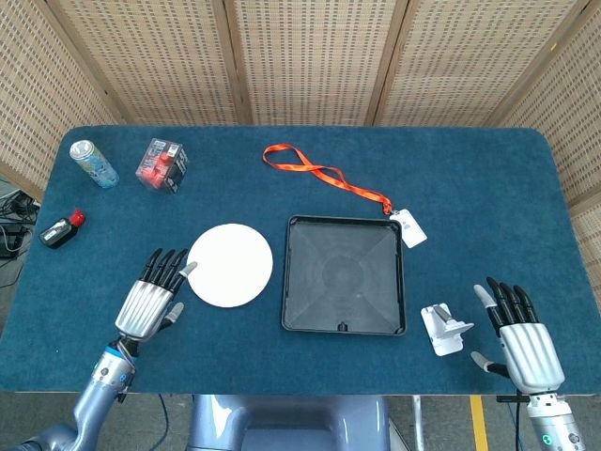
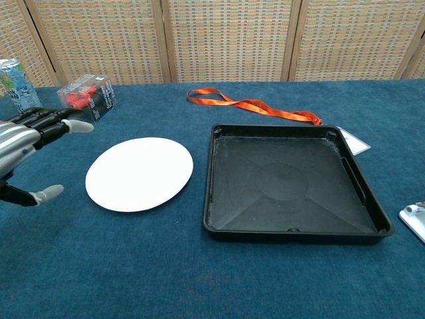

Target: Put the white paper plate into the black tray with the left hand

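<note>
No text, brand, number or sign is legible in either view. The green-and-white printed drink can (image 1: 93, 163) at the far left of the table carries a printed pattern too small to read. The clear plastic box with red and black contents (image 1: 162, 165) shows coloured packaging, with no lettering that resolves. The white rectangular tag (image 1: 411, 228) at the end of the orange fabric lanyard (image 1: 324, 174) bears faint marks that remain illegible.
</note>
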Robot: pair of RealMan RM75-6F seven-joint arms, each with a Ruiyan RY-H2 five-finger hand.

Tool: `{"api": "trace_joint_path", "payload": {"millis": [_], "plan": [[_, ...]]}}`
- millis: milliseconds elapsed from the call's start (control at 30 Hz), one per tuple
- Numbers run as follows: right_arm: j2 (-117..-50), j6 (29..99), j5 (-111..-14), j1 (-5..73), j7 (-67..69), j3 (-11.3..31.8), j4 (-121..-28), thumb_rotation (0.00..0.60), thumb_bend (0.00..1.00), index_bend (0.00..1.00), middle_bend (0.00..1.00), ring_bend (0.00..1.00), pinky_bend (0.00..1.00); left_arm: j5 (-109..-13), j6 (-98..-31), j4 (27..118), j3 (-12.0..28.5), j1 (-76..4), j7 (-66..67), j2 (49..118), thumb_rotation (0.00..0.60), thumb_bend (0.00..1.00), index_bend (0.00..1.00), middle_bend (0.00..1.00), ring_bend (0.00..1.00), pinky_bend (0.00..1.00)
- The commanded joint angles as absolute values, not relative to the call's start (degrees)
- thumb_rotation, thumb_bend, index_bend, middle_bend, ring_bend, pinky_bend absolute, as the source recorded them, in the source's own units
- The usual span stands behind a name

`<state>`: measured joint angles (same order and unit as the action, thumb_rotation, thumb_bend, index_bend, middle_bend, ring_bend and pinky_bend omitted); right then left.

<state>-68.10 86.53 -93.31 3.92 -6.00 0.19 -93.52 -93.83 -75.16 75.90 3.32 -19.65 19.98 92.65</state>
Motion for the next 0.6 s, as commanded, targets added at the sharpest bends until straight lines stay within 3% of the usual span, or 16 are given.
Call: {"api": "trace_joint_path", "payload": {"millis": [33,600], "plan": [[-68.05,86.56,-93.26,3.9,-5.88,0.22,-93.51,0.6,0.15,0.0,0.0,0.0,0.0,-94.06,-73.06,73.29,2.8,-21.41,20.03,94.84,0.6,0.34,0.11,0.0,0.0,0.0],[-67.75,86.78,-92.99,3.86,-4.84,0.47,-93.5,0.6,0.14,0.0,0.0,0.0,0.0,-92.02,-70.6,65.47,1.89,-23.7,17.62,100.46,0.6,0.34,0.23,0.0,0.0,0.0]]}}
